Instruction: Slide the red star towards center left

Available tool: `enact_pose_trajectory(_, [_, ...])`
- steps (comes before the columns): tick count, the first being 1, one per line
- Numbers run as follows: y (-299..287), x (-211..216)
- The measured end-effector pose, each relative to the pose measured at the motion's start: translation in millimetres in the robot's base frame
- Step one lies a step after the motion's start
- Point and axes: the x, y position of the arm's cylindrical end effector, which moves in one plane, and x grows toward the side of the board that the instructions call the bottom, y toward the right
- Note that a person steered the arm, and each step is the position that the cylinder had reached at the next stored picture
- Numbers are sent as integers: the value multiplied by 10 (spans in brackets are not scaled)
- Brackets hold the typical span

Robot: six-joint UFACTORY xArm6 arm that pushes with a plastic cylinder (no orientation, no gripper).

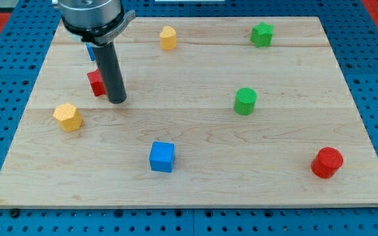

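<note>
Red star (pixel 96 82) sits near the board's left edge, a little above the middle, and is partly hidden behind the rod, so I cannot make out which way its points face or whether it has any long axis; only a blocky red side shows. My tip (pixel 117 100) rests on the wooden board (pixel 195 131) just to the star's right and slightly below it, touching or nearly touching it. There is no hand to spread or pinch: the arm ends in a plain rod that only presses from the side.

I judge the push to be in its late stage, since the star already lies close to the centre of the left edge. What remains looks like a short nudge leftward and a touch downward, so the tip would need to bear on the star's upper right side.

A yellow block (pixel 68 117) lies below and left of the star, near the left edge, and could get bumped if the push runs long. A blue piece (pixel 91 51) peeks out behind the rod, above the star. The blue cube (pixel 162 157) stands well apart, toward the bottom edge.
</note>
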Motion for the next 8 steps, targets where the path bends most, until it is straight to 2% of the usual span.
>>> enact_pose_trajectory(2, [-474,-400])
enact_pose_trajectory(3, [-481,-208])
enact_pose_trajectory(4, [-202,-85])
enact_pose_trajectory(5, [-169,-331])
enact_pose_trajectory(6, [129,-467])
enact_pose_trajectory(8, [155,-803])
